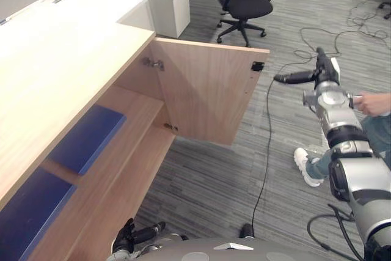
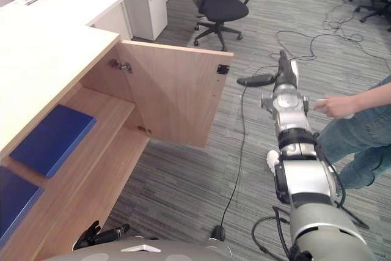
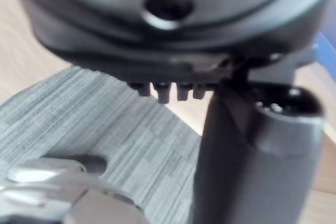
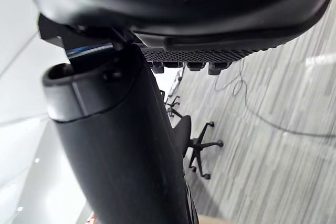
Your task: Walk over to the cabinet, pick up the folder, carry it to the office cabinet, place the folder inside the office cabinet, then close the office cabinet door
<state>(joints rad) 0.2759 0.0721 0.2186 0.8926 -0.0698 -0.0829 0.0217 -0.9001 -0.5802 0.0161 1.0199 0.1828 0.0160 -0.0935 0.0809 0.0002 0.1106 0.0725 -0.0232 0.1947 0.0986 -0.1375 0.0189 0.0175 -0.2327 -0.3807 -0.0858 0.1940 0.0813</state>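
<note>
The blue folder (image 1: 88,136) lies flat on a shelf (image 1: 139,111) in the open cabinet (image 1: 73,71) and looks thin, stiff and light, best held by its front edge, while the right hand (image 1: 322,73) and left hand (image 1: 127,236) have straight, empty fingers.

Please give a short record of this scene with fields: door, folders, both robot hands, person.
cabinet door: open wide
folders: far blue folder and near blue folder lie flat inside the cabinet
right robot hand: open, in the air past the door's free edge, touching nothing
left robot hand: low, beside the cabinet front
person's hand: close beside the right robot hand
</note>
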